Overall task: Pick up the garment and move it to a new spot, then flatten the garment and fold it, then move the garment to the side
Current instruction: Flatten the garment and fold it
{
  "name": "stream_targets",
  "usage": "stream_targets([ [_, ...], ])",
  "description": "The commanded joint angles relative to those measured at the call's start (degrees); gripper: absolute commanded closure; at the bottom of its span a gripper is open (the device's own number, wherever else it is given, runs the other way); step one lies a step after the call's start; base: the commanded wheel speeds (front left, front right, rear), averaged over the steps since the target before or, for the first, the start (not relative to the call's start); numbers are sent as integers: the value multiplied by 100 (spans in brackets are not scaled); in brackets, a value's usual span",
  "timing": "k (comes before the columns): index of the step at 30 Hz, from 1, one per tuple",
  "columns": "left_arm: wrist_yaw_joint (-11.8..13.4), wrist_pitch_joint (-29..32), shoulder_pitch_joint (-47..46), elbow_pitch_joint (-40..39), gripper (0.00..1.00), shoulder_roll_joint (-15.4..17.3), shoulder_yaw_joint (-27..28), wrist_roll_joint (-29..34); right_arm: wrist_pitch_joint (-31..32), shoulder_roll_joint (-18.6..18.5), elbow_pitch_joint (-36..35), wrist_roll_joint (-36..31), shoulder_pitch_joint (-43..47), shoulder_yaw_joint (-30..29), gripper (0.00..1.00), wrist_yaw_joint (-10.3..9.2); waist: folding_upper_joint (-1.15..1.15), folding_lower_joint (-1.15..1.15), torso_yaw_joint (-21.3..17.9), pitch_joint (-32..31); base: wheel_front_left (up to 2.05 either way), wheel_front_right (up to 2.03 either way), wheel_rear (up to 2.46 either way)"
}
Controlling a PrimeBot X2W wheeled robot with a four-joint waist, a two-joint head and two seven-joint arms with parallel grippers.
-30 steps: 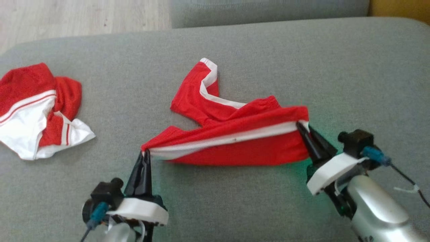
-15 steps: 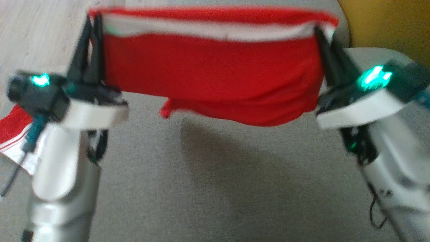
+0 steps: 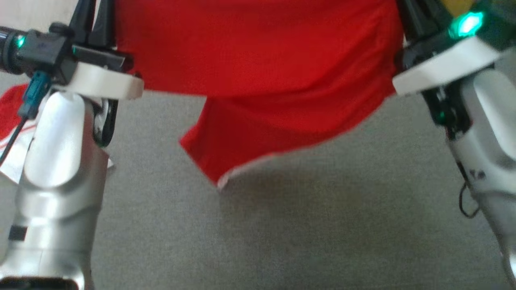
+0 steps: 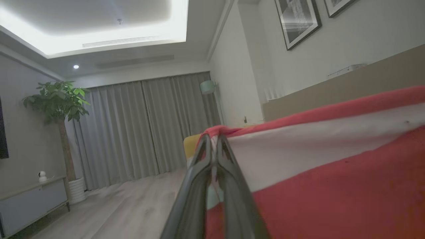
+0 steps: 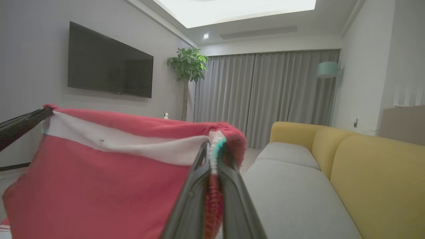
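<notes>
Red garment (image 3: 262,60) hangs stretched above grey cushion (image 3: 282,241); left gripper (image 4: 214,141) and right gripper (image 5: 215,146) each clamped tight on top corner.

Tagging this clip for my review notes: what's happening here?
The robot holds a bright red garment with a white band stretched in the air between both arms. The left gripper and the right gripper are each shut on one end of its upper edge. It hangs above the grey upholstered seat, one corner drooping. Another red-and-white garment lies at the left.
</notes>
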Motion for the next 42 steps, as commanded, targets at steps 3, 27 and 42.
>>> stream_targets([
  [3, 181, -145, -828, 172, 100, 81, 208, 49, -284, 251, 389, -291, -883, 78, 100, -4, 0, -1, 18, 647, 0, 0, 0],
  [27, 232, -218, 2236, 417, 100, -816, 929, -575, -658, 392, 731, -726, 1608, 288, 100, -4, 0, -1, 326, 538, 0, 0, 0],
  [42, 396, -218, 4408, 336, 100, -846, 592, -1063, -658, 599, 222, -216, 3976, 385, 100, -4, 0, -1, 186, -450, 0, 0, 0],
])
